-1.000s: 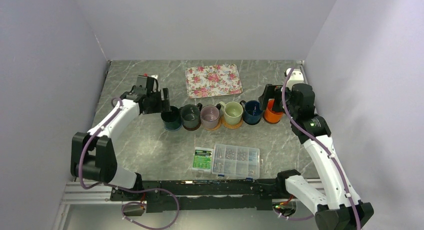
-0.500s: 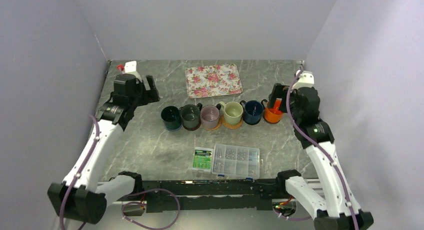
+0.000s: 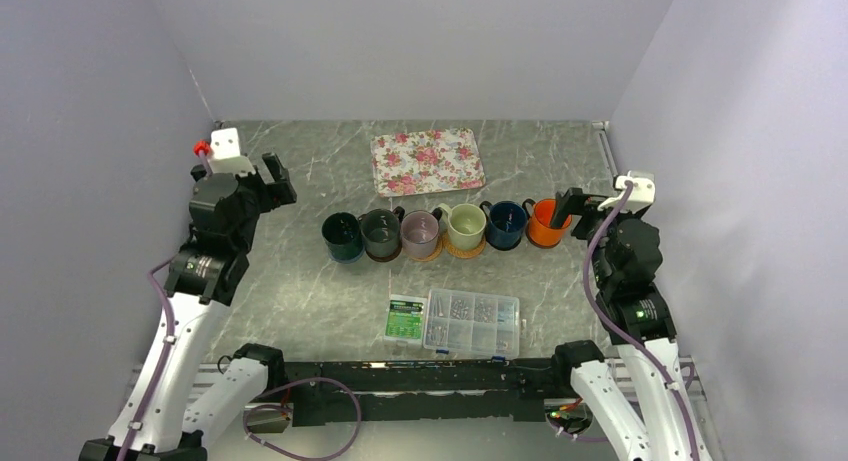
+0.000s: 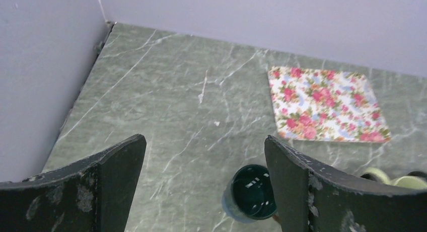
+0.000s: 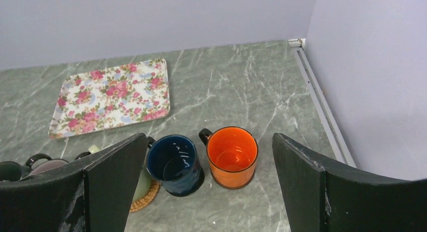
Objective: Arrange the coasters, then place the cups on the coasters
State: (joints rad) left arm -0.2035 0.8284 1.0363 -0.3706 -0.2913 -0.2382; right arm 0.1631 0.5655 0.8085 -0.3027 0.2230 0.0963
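Six cups stand in a row mid-table: dark teal (image 3: 343, 236), dark grey-green (image 3: 381, 232), mauve (image 3: 420, 233), pale cream (image 3: 465, 226), navy (image 3: 505, 224) and orange (image 3: 545, 223). Coaster edges peek out beneath them, among them a woven tan coaster (image 5: 143, 197) under the cream cup. My left gripper (image 3: 275, 181) hangs open and empty, up and left of the teal cup (image 4: 252, 191). At the row's right end my right gripper (image 3: 565, 206) is open and empty too, raised beside and partly over the orange cup (image 5: 232, 155).
A floral tray (image 3: 427, 161) lies behind the row. A clear plastic screw box (image 3: 472, 323) and a green card (image 3: 404, 318) sit near the front edge. Walls close in on the left, back and right, with a rail (image 5: 322, 101) along the right wall.
Both arms pulled back from the ends of the row. The left gripper left the teal cup, moving left and up; the right gripper withdrew from the orange cup toward the right.
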